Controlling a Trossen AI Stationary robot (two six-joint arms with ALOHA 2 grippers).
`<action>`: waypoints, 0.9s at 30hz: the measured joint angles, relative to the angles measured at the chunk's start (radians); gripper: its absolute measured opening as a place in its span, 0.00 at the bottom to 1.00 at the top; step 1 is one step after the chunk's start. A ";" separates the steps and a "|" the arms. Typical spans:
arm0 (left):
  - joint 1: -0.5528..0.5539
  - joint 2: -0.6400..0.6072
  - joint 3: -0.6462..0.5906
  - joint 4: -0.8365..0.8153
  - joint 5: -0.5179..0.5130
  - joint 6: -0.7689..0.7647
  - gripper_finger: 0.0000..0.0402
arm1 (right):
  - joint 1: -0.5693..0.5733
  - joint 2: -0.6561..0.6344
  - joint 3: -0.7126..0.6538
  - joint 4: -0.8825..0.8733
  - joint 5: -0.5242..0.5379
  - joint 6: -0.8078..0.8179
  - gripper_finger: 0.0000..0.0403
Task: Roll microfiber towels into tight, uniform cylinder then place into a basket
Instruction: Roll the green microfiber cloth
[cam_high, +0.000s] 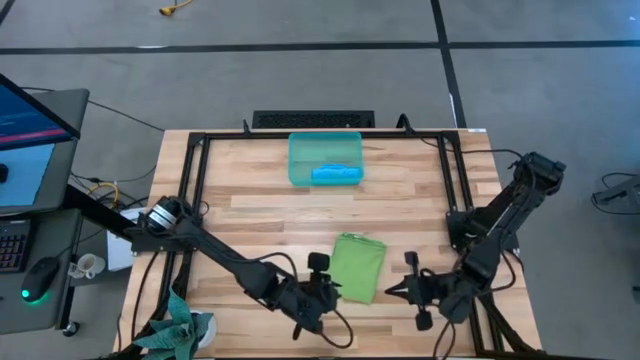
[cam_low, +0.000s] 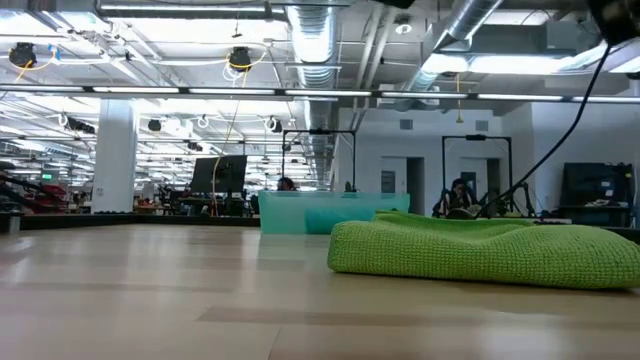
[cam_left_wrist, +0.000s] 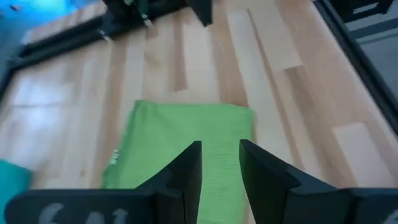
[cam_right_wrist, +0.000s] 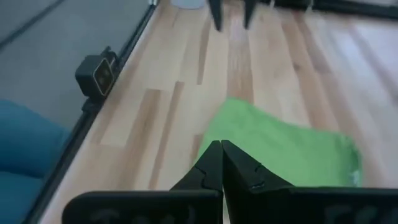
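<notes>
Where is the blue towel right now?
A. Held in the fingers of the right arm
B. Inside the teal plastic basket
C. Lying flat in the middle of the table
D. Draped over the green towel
B: in the high view the blue towel lies inside the basket at the table's far side, while only the green towel sits on the wood between the two arms.

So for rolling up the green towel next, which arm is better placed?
Probably the left. Its hand sits at the green towel's near-left corner with fingers parted above the cloth, ready to pinch. The right hand is shut and stands off the towel's right edge. The blue towel already lies in the basket.
</notes>
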 joint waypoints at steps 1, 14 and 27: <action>-0.002 -0.001 0.000 -0.003 -0.018 0.008 0.25 | -0.003 0.000 0.023 -0.033 0.000 -0.030 0.05; 0.006 0.006 0.000 -0.025 0.000 -0.003 0.25 | -0.042 0.008 0.123 -0.285 -0.103 -0.016 0.08; 0.059 0.155 -0.002 0.116 0.123 0.125 0.25 | -0.025 0.008 0.124 -0.288 -0.120 -0.012 0.05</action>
